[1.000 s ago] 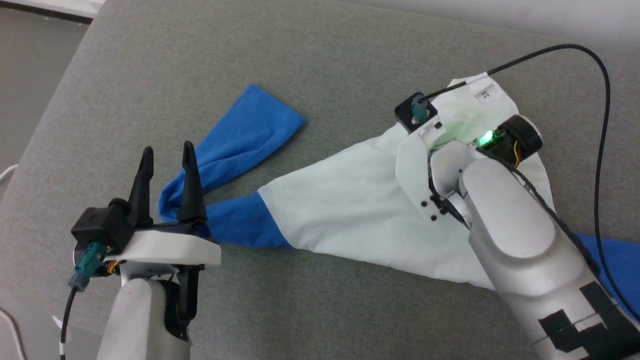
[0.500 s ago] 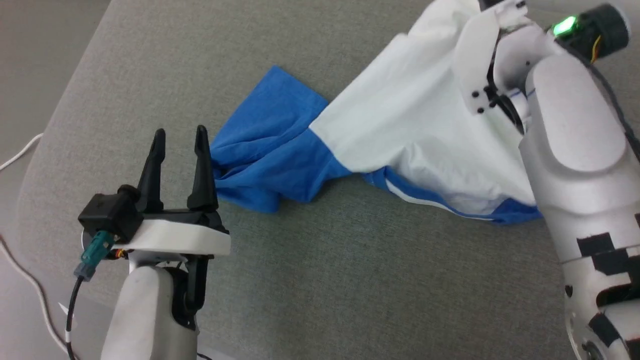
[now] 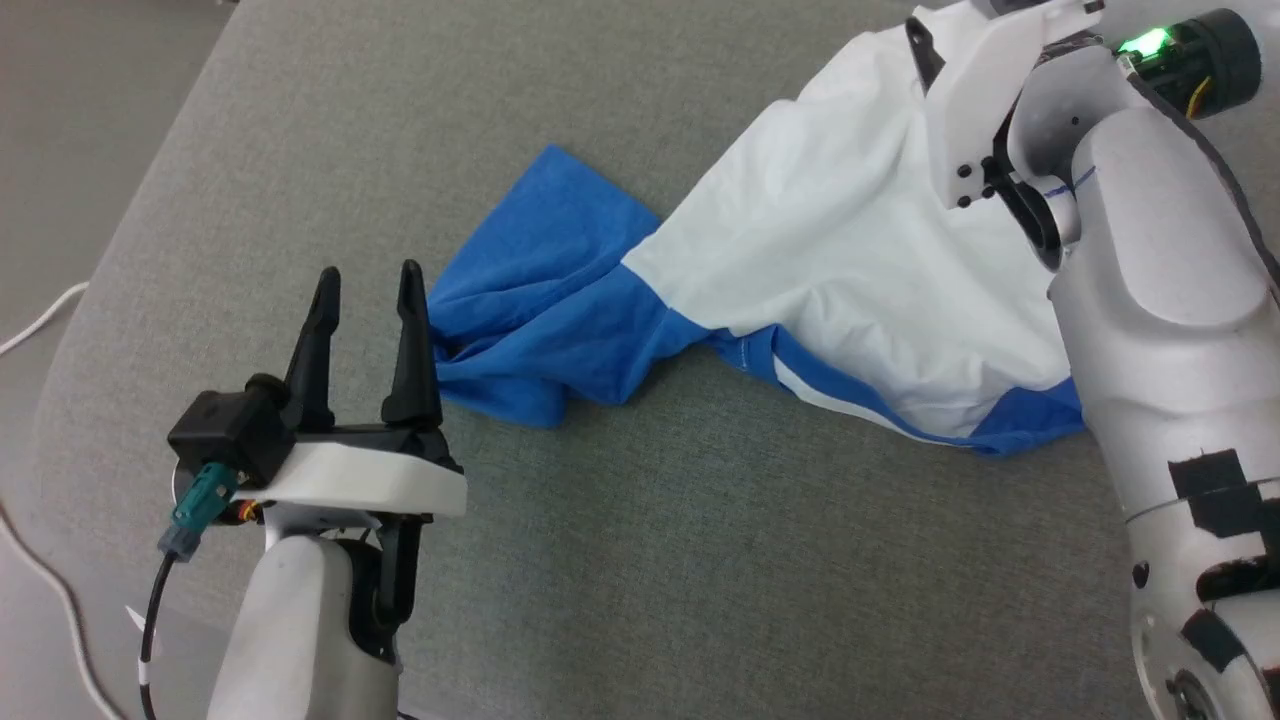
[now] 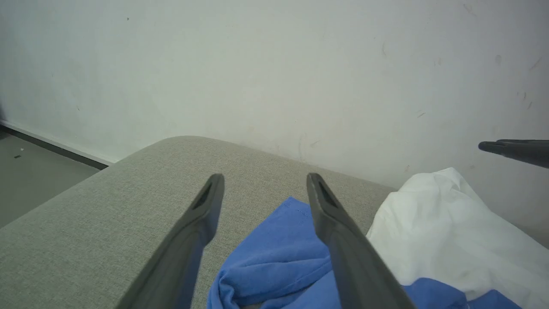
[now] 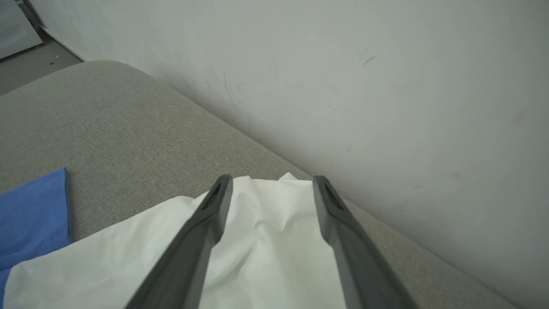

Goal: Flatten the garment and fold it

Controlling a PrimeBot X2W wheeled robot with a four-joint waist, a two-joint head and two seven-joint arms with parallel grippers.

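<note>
The garment (image 3: 850, 240) lies rumpled on the grey cushion, its white body toward the far right. One blue sleeve (image 3: 540, 320) is bunched to the left, and a blue strip (image 3: 1020, 425) runs along its near edge. My left gripper (image 3: 369, 272) is open just left of the bunched sleeve, its right finger beside the cloth; the blue sleeve (image 4: 274, 257) shows low between its fingers. My right gripper (image 5: 272, 180) is open above the white cloth (image 5: 266, 257) near the far edge, gripping nothing. My right forearm (image 3: 1150, 300) covers the garment's right side.
The grey padded surface (image 3: 640, 560) ends at a pale wall (image 4: 274, 64) close behind the garment. Its rounded left edge drops to the floor, where a white cable (image 3: 35, 325) lies. One finger of the right gripper (image 4: 514, 150) juts in over the white cloth.
The head camera has shifted. The white body was drawn toward the far right and the blue sleeve bunched up. My right gripper's jaws now stand apart over the cloth. The left gripper stayed open.
</note>
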